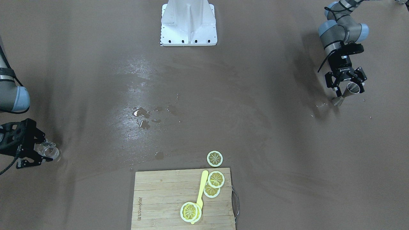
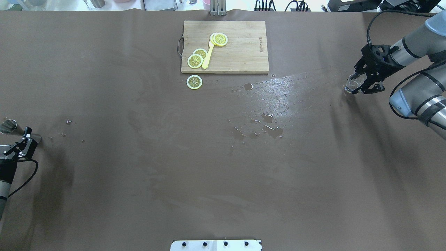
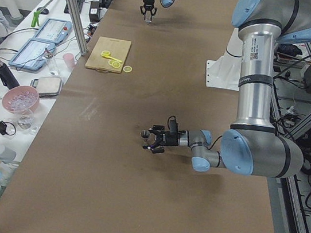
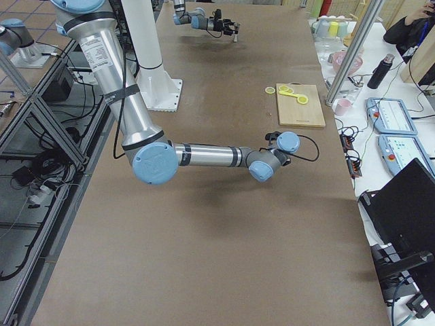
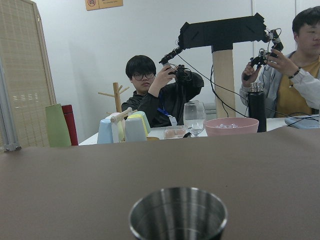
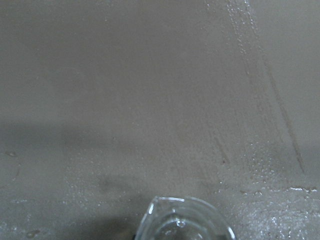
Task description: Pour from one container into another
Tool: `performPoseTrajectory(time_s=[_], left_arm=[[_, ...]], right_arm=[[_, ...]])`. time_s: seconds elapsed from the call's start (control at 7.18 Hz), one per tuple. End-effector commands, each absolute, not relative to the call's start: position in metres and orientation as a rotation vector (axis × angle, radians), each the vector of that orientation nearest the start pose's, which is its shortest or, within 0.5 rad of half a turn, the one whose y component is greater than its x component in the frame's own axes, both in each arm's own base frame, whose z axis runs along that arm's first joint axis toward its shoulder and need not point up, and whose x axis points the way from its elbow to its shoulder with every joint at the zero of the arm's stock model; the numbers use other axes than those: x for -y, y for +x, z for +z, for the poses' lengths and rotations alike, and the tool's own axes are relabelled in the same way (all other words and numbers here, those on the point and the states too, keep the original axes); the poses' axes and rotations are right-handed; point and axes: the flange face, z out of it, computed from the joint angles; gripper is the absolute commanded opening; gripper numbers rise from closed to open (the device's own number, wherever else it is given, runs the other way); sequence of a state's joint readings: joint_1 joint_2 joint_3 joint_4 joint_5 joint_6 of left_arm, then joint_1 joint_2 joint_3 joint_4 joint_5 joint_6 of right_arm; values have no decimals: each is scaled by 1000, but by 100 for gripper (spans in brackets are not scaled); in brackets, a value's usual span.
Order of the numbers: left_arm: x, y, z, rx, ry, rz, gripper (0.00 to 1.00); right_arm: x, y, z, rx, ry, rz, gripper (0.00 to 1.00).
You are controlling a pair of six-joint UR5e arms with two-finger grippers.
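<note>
A steel jigger (image 1: 349, 91) stands at the table's end on my left, its cup filling the bottom of the left wrist view (image 5: 178, 214). My left gripper (image 1: 348, 89) is open, with the jigger between its fingers. From overhead the jigger (image 2: 8, 126) shows between the left gripper's fingers. At the opposite end, a small clear glass (image 2: 352, 83) sits between the fingers of my right gripper (image 2: 360, 82), which is shut on it. That glass (image 1: 48, 150) looks upright and low over the table. Its rim (image 6: 184, 220) shows in the right wrist view.
A wooden cutting board (image 2: 240, 52) with lemon slices (image 2: 195, 61) and a yellow knife (image 2: 208, 55) lies at the far middle. One more slice (image 2: 194, 82) lies on the table beside it. Water puddles (image 2: 268, 129) mark the centre. The robot's white base (image 1: 188, 22) stands at the middle of the table's long edge.
</note>
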State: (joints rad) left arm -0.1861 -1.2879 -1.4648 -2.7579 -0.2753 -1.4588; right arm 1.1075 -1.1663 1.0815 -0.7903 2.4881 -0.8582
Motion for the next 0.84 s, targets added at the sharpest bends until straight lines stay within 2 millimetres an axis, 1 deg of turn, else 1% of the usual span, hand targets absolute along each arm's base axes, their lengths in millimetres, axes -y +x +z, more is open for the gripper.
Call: performPoseTrajectory(time_s=[0.0, 0.14, 0.28, 0.42, 0.56, 0.7], left_arm=[[281, 273, 646, -498, 1314, -568, 99], [281, 271, 633, -484, 1314, -556, 99], [279, 260, 626, -461, 1317, -540, 99], [276, 245, 613, -469, 1308, -540, 99], [275, 247, 592, -493, 1291, -542, 99], [273, 244, 551, -525, 1263, -530, 99]], right_arm=[[626, -252, 571, 819, 891, -1491, 4], [626, -252, 571, 820, 890, -1488, 20], [625, -251, 572, 821, 889, -1487, 33], [625, -252, 571, 823, 888, -1486, 41], [625, -252, 571, 825, 886, -1484, 49], [625, -252, 570, 828, 887, -1481, 54]])
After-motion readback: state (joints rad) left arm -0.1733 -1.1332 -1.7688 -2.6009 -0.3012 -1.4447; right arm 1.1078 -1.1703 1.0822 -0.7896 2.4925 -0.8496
